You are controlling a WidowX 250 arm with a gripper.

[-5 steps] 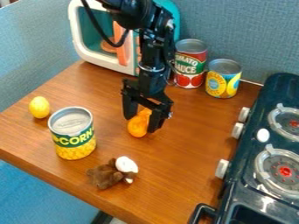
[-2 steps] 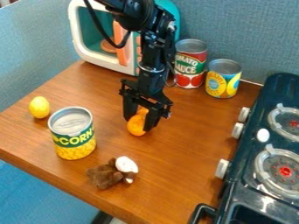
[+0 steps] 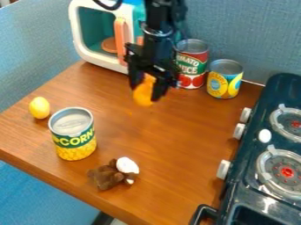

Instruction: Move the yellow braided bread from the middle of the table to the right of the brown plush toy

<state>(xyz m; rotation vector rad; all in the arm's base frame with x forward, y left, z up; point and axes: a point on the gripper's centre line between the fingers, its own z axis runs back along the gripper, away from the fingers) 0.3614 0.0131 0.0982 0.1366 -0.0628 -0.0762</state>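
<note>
My gripper (image 3: 145, 91) had its fingers partly closed, pinching the orange thing (image 3: 142, 94) between them. I judged the grasp done and the lift apparently under way, with its release left. Since the earlier frame, I had lifted it straight up, seemingly off the table (image 3: 176, 145). The red can (image 3: 192, 66), at two o'clock, and the yellow-and-green can (image 3: 73, 136), at eight, hadn't moved.

Three cylindrical metal cans (image 3: 74, 139), one yellow lemon (image 3: 39, 108), one rounded orange object (image 3: 142, 94), one brown-and-white plush (image 3: 108, 176), one white-and-teal microwave (image 3: 104, 63), one dark stove (image 3: 247, 192).
</note>
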